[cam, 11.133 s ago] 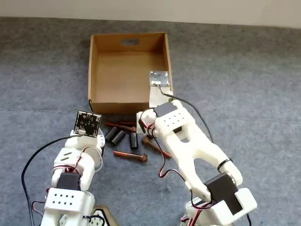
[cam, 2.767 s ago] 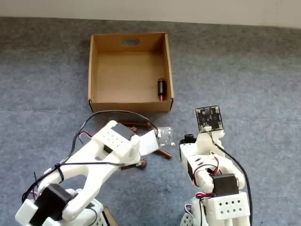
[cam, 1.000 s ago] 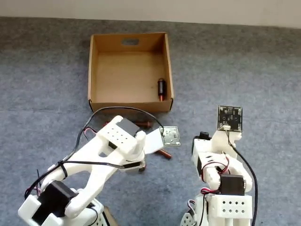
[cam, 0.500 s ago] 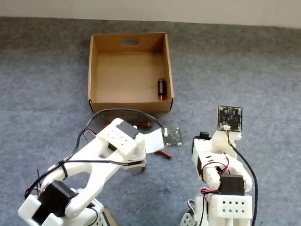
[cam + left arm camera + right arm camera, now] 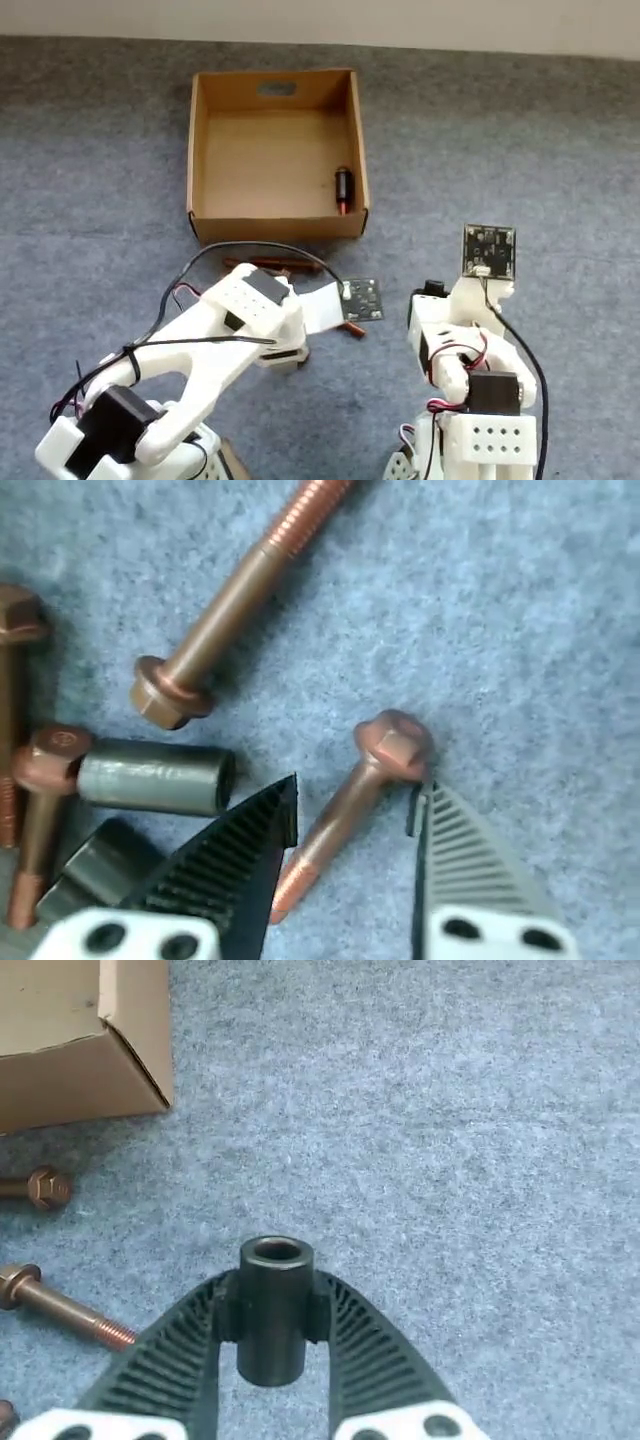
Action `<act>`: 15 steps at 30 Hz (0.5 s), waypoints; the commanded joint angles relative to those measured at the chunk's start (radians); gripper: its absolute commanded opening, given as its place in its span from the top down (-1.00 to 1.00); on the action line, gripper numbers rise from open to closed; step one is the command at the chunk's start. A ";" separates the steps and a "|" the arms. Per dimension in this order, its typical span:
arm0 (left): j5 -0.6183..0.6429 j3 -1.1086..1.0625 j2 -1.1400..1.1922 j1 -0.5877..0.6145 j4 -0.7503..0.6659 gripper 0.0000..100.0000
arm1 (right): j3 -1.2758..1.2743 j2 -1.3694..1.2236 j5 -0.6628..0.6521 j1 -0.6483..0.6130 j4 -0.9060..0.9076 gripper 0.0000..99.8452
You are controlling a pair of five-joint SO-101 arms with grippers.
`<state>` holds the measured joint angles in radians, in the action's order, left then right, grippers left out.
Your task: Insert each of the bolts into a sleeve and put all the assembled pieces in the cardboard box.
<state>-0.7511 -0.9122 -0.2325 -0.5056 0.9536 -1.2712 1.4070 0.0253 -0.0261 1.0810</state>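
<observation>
The cardboard box (image 5: 275, 145) holds one bolt-and-sleeve piece (image 5: 343, 190) by its right wall. My left gripper (image 5: 355, 788) is open low over the carpet, its fingers on either side of a copper bolt (image 5: 360, 795). Close by lie another bolt (image 5: 235, 605), a dark sleeve (image 5: 155, 775) and a second sleeve (image 5: 100, 855). My right gripper (image 5: 272, 1290) is shut on a black sleeve (image 5: 272, 1310), held upright above bare carpet. In the high view the left arm (image 5: 240, 320) covers most of the loose parts; the right gripper (image 5: 428, 295) sits drawn back at the right.
A box corner (image 5: 90, 1040) and two loose bolts (image 5: 45, 1188) (image 5: 60, 1305) show beside the right gripper. More bolts (image 5: 275, 265) lie just in front of the box. Grey carpet stretches free to the right and left.
The right arm left an assembled piece in the box and drew back holding a sleeve. The left arm reached over the loose bolts; in the last second its wrist dropped slightly.
</observation>
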 commanded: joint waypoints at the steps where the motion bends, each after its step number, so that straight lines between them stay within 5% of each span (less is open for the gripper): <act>1: 0.005 -0.001 -0.002 0.012 0.009 0.90 | 0.008 0.010 0.009 0.005 -0.021 0.99; 15: 0.118 0.001 -0.013 0.015 0.166 0.93 | 0.007 0.010 0.009 0.005 -0.022 0.99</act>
<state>-0.6651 -0.9152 -0.2309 -0.5071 1.0886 -1.2712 1.4070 0.0253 -0.0261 1.0810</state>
